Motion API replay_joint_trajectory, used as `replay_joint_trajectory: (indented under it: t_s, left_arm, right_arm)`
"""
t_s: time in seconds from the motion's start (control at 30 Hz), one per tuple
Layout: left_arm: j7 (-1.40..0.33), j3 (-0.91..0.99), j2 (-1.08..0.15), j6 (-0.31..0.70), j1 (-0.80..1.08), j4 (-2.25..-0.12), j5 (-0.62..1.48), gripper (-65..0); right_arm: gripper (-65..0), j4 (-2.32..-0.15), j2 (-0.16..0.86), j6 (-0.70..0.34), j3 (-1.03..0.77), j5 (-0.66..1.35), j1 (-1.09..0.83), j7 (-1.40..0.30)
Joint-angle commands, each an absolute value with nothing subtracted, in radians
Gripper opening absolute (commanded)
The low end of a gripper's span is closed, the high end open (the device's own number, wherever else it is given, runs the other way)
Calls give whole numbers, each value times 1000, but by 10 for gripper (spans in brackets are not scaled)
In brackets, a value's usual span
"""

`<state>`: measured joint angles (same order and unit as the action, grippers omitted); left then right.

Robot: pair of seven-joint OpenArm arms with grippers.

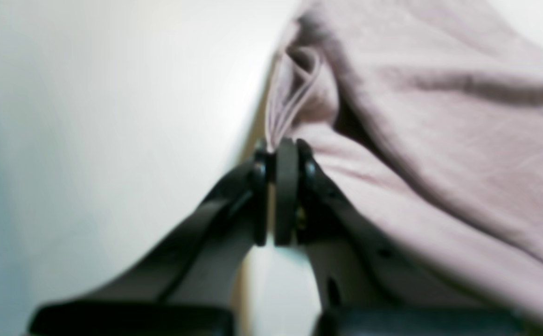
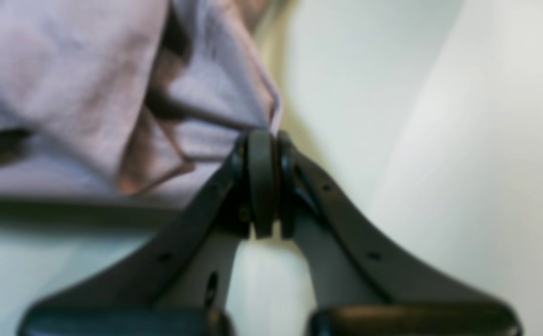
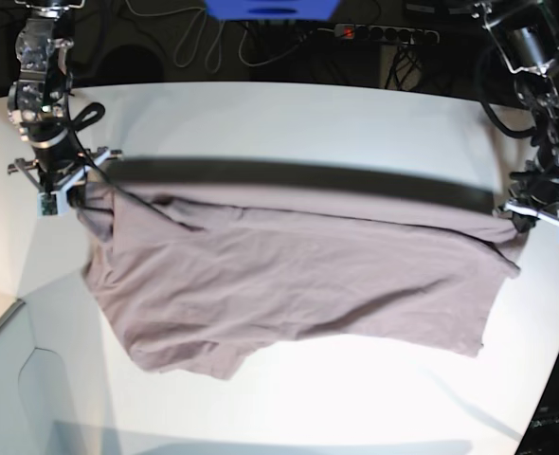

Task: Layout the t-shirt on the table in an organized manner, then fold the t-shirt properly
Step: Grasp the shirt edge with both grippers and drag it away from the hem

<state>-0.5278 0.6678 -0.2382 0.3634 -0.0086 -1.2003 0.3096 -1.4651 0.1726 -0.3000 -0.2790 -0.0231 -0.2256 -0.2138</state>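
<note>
The mauve t-shirt (image 3: 289, 275) hangs stretched between my two arms above the white table (image 3: 289, 123), its lower part draping onto the tabletop. At the right of the base view my left gripper (image 3: 524, 216) is shut on a bunched edge of the t-shirt (image 1: 439, 116); the left wrist view shows folded layers pinched at the left gripper's (image 1: 281, 149) tips. On the base view's left, my right gripper (image 3: 79, 194) is shut on the other corner. In the right wrist view the right gripper (image 2: 264, 140) clamps a thin edge of the t-shirt (image 2: 89, 84).
A dark shadow band lies on the table behind the raised cloth edge. Cables (image 3: 213, 43), a power strip (image 3: 384, 33) and a blue object (image 3: 270, 8) sit beyond the table's far edge. The table's curved edge (image 3: 5, 322) runs at the lower left.
</note>
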Motion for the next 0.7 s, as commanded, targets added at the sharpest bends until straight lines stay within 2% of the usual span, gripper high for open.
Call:
replay_joint_trajectory:
  t_s: [0.0,0.13,0.27,0.37,0.47,0.67]
  left_arm:
    - [-530,676,-259,361,-25,-1247,318,-650]
    - [-599,673,-274,361,-38,-1326,320,-650]
    - [-638,673,-275,361,-82,-1333,314,-650]
    - [-645,677,-274,361,-76,-1333,318,-650]
    - [-642,680,-272,361,-36,-1333,318,-650]
    - [-638,682,-271,361,35,-1334,320,-650]
  right_arm:
    - [-650,-1520,185,-298,-285,-19,-216,-177]
    - [-650,-1616,185,-300,-282,-19,-189,-189]
    - [-650,-1626,185,-300,-285,-19,-108,-311]
    - [-650,-1627,180,-346,-286,-18,-99,-351]
    - [-650,-1629,168,-407,-315,-18,-150,-348]
    - [-650,-1629,117,-453,-380,-16,-225,-348]
